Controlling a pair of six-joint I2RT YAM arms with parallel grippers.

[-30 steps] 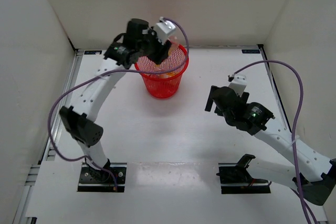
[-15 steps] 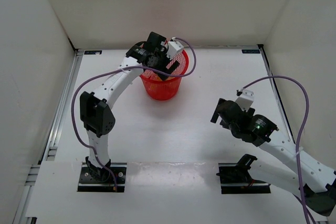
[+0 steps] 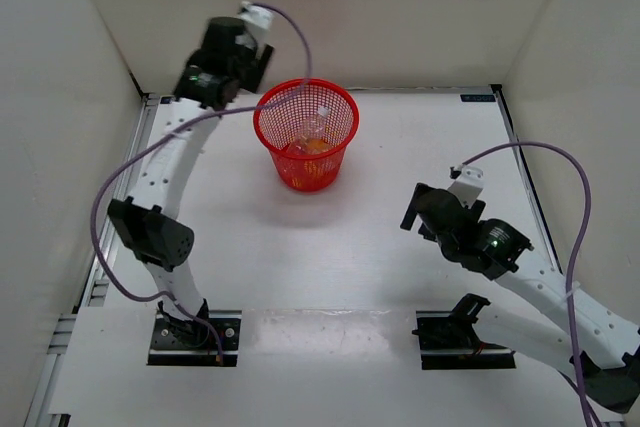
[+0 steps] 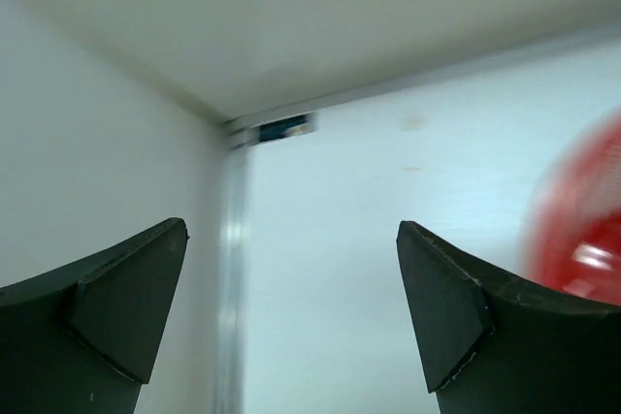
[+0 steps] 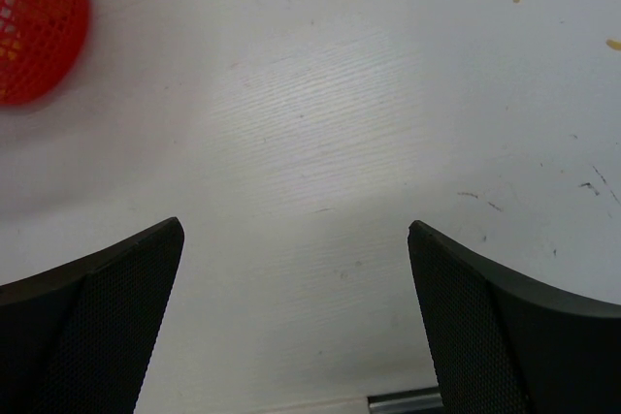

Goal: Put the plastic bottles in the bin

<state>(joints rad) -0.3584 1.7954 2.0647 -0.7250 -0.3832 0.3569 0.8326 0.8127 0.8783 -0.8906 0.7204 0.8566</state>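
The red mesh bin (image 3: 268, 137) stands at the back middle of the table. Inside it lie an orange bottle (image 3: 315, 146) and a clear bottle with a white cap (image 3: 320, 113). My left gripper (image 3: 245, 62) hangs high to the left of the bin, apart from it, and is blurred in the top view. In the left wrist view the left gripper (image 4: 291, 322) stands open and empty, with the bin (image 4: 582, 230) a red blur at the right edge. My right gripper (image 3: 411, 208) is low over the table's right half, open and empty (image 5: 296, 322), with the bin (image 5: 34, 26) at upper left.
White walls close off the table on the left, back and right. A metal rail (image 4: 231, 269) runs along the left edge toward the far-left corner with a blue sticker (image 4: 284, 128). Two black arm bases (image 3: 195, 335) sit at the near edge.
My left gripper opened over the bin, then swung up and to the left, away from it. The clear bottle now lies in the bin. My right arm drew back toward the near side.
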